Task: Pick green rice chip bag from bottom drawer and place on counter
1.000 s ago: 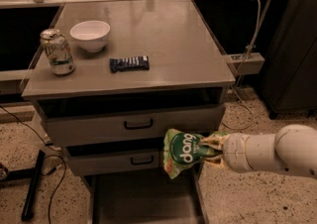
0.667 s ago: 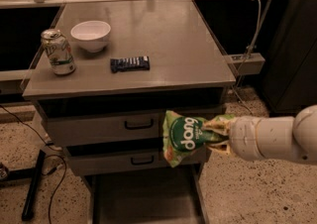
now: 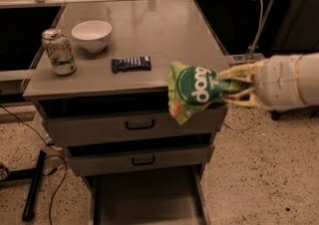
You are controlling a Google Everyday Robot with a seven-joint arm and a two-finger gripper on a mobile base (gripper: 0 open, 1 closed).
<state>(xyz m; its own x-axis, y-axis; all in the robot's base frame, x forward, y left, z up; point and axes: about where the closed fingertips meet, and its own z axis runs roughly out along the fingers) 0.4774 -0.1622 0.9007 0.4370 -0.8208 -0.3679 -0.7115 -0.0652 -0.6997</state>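
Observation:
My gripper (image 3: 230, 87) comes in from the right and is shut on the green rice chip bag (image 3: 192, 91). The bag has white rounded lettering and hangs in the air at the counter's front right corner, about level with the counter (image 3: 149, 35) top. The bottom drawer (image 3: 144, 199) is pulled open below, and its grey floor shows nothing on it. The white arm fills the right edge of the view.
On the counter stand a white bowl (image 3: 91, 35), a mostly white soda can (image 3: 59, 52) at the left, and a dark blue wrapped bar (image 3: 130, 63) near the front middle. Two upper drawers with black handles (image 3: 139, 125) are shut. A black stand leg (image 3: 32, 184) lies on the floor left.
My gripper has lifted the bag from in front of the drawers up to counter height, moving up and slightly right.

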